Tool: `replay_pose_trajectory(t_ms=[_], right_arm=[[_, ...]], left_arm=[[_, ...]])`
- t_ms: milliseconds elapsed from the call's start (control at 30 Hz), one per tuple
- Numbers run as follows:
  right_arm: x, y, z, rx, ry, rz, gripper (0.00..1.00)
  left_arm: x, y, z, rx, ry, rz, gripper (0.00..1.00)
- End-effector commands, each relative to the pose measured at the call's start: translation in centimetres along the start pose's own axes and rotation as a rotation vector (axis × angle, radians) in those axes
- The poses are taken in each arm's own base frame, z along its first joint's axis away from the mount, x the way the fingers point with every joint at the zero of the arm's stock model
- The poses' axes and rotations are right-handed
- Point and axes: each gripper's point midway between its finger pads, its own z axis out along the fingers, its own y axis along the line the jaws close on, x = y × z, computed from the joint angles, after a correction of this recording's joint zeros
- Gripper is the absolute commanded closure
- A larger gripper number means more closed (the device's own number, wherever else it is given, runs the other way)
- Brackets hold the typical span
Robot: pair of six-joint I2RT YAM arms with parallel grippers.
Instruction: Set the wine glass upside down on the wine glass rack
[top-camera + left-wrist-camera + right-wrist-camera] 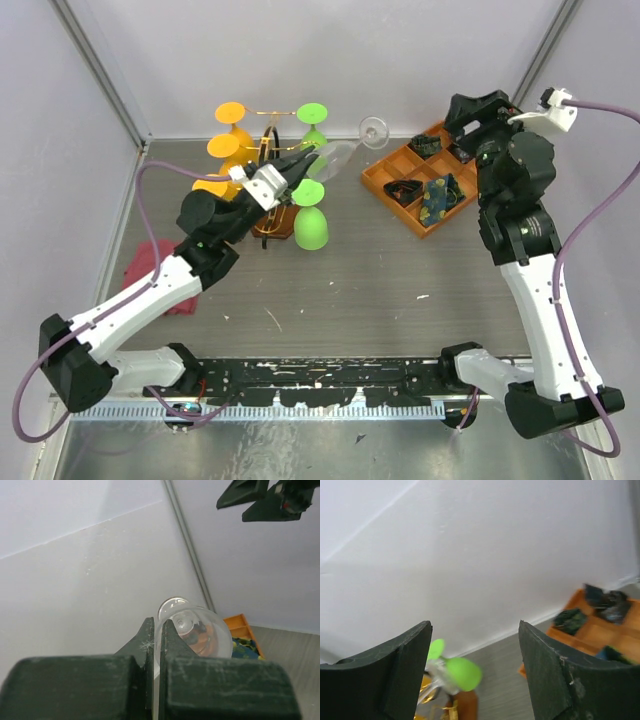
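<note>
My left gripper (300, 166) is shut on the rim of the clear wine glass (340, 153). It holds the glass tilted in the air, foot pointing to the back right, just right of the wine glass rack (268, 228). The rack has gold wire arms on a brown wooden base. In the left wrist view the jaws (159, 626) pinch the glass wall (200, 630). My right gripper (460, 115) is open and empty, raised over the orange tray. Its fingers (547, 665) frame the rack's gold wire (437, 711).
Orange glasses (222, 147) and green glasses (312, 230) hang on the rack. An orange compartment tray (400, 160) with dark small items is at the back right. A red cloth (150, 265) lies at the left. White walls close in the back and sides.
</note>
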Motion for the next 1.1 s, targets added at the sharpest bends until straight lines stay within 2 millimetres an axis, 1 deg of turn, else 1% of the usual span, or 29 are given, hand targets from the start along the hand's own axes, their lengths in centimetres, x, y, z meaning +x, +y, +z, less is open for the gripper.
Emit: replay_pose_trajectory(t_ms=[0, 100, 167, 200, 233, 300, 367, 467, 567, 633, 800, 967, 1067], right_arm=[[-0.2, 6.4, -1.2, -0.277, 0.081, 0.262, 0.24], [2.2, 8.5, -1.2, -0.355, 0.211, 0.373, 0.23], [3.8, 9.5, -1.1, -0.386, 0.291, 0.437, 0.23], [4.4, 9.9, -1.1, -0.404, 0.326, 0.465, 0.23], [5.0, 10.3, -1.1, -0.419, 0.353, 0.49, 0.23], [5.3, 11.0, -1.2, -0.456, 0.377, 0.528, 0.23], [5.0, 11.5, -1.3, -0.484, 0.374, 0.543, 0.23], [4.5, 11.9, -1.3, -0.497, 0.367, 0.549, 0.23], [4.6, 12.3, -1.4, -0.509, 0.39, 0.566, 0.24], [5.2, 12.5, -1.3, -0.508, 0.416, 0.575, 0.24], [7.6, 12.4, -0.8, -0.488, 0.484, 0.594, 0.26], [8.4, 13.3, -0.6, -0.504, 0.497, 0.595, 0.26], [8.8, 13.7, -0.4, -0.51, 0.504, 0.599, 0.26]], left_arm=[[-4.8, 3.0, 0.2, -0.147, -0.229, 0.143, 1.0], [-4.2, 3.2, 0.0, -0.188, -0.272, 0.188, 1.0], [-4.0, 3.3, -0.1, -0.21, -0.305, 0.212, 1.0], [-3.1, 3.1, 0.1, -0.211, -0.302, 0.22, 1.0], [-2.8, 2.9, 0.1, -0.213, -0.307, 0.225, 1.0], [-2.4, 2.8, 0.1, -0.217, -0.314, 0.227, 1.0], [-2.1, 2.7, 0.0, -0.215, -0.316, 0.227, 1.0], [-1.4, 2.3, 0.0, -0.204, -0.311, 0.227, 1.0], [-0.8, 2.0, 0.2, -0.2, -0.318, 0.228, 1.0], [-0.6, 1.9, 0.3, -0.201, -0.33, 0.228, 1.0], [-0.2, 1.5, 0.8, -0.188, -0.335, 0.216, 1.0], [0.1, 1.5, 1.1, -0.189, -0.331, 0.217, 1.0], [0.2, 1.1, 1.3, -0.18, -0.328, 0.219, 1.0]])
